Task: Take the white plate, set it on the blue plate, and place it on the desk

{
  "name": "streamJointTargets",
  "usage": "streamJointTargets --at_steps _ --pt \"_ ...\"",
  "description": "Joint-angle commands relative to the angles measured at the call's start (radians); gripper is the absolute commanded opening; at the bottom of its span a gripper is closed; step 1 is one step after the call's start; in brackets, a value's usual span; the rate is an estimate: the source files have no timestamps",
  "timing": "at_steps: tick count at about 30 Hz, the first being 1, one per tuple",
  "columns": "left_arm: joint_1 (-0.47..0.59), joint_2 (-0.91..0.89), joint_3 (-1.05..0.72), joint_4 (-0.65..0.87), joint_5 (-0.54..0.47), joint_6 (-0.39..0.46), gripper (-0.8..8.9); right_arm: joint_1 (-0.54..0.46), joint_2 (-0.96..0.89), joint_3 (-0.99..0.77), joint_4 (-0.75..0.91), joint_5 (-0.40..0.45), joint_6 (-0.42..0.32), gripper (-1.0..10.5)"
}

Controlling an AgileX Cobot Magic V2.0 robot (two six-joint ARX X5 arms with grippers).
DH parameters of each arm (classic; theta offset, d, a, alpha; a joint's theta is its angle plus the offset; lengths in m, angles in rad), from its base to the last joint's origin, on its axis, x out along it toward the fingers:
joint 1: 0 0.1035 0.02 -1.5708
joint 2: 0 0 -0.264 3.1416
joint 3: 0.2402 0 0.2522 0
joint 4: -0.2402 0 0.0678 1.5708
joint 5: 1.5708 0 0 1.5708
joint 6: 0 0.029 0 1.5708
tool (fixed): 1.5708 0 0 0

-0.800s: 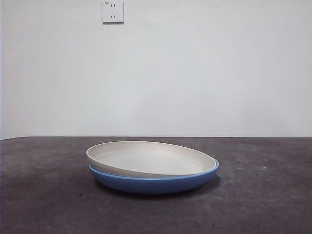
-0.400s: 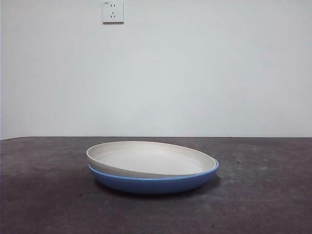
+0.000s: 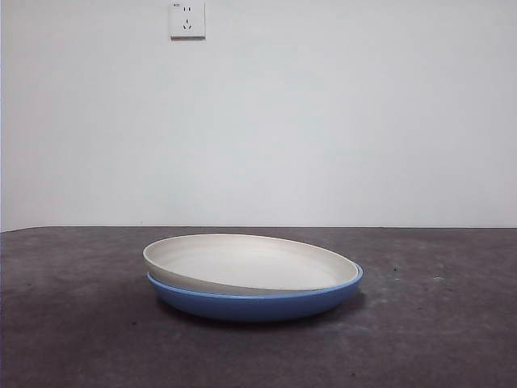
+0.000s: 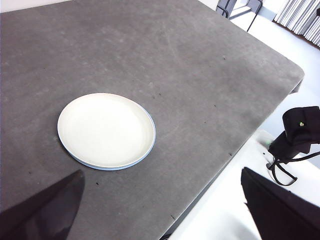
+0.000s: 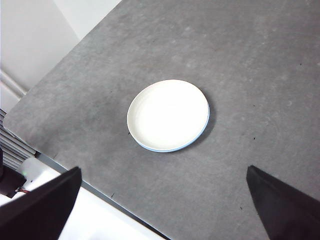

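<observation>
Judging from how things lie, the stacking is done and the step in hand is lifting the white plate off and setting it on the desk (image 3: 73, 323), so start by reading that broad surface: flat, dark grey, matte and faintly mottled, with its edges and one rounded corner showing in both wrist views. The stack sits well in from every edge, so you have open desk on all sides for the set-down.

The blue plate (image 3: 258, 303) is glossy, shallow and round with a low raised rim; from above only a thin blue crescent peeks out on one side. The white plate (image 3: 250, 263) rests inside it, matte cream-white and about as wide, but in the front view it sits slightly tilted, one side riding up on the blue rim.

Take the white rim where it stands highest and clearest of the blue, pinching it alone. Lift straight up before moving sideways, since the glossy plate below would probably slide if dragged.

Both claws are high above the desk and far from the plates. The left gripper (image 4: 160, 220) is spread wide and empty, and the right gripper (image 5: 162, 220) is likewise released with nothing between its jaws.
</observation>
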State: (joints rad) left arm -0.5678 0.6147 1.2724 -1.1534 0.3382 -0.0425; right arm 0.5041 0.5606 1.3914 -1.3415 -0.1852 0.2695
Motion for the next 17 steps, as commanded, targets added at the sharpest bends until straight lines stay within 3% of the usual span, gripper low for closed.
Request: streamJointTargets --at_steps 1,3,4,5,6,17 --pt "-0.006 0.004 0.011 0.017 -0.003 0.004 4.8 0.007 0.005 0.016 -0.071 0.005 -0.006 5.4" --pt "-0.006 0.004 0.011 0.016 -0.003 0.006 3.12 0.006 0.005 0.016 -0.071 0.006 -0.014 4.0" --pt "-0.006 0.004 0.011 0.016 -0.003 0.019 1.17 0.006 0.005 0.016 -0.071 0.006 -0.015 2.1" --pt "-0.006 0.004 0.011 0.017 -0.003 0.029 -0.18 0.006 0.005 0.016 -0.071 0.006 -0.015 0.7" --pt "-0.006 0.004 0.011 0.02 -0.003 0.032 0.29 0.006 0.005 0.016 -0.071 0.006 -0.016 -0.1" --pt "-0.006 0.003 0.011 0.024 -0.003 0.03 0.2 0.006 0.005 0.016 -0.071 0.003 -0.016 0.2"
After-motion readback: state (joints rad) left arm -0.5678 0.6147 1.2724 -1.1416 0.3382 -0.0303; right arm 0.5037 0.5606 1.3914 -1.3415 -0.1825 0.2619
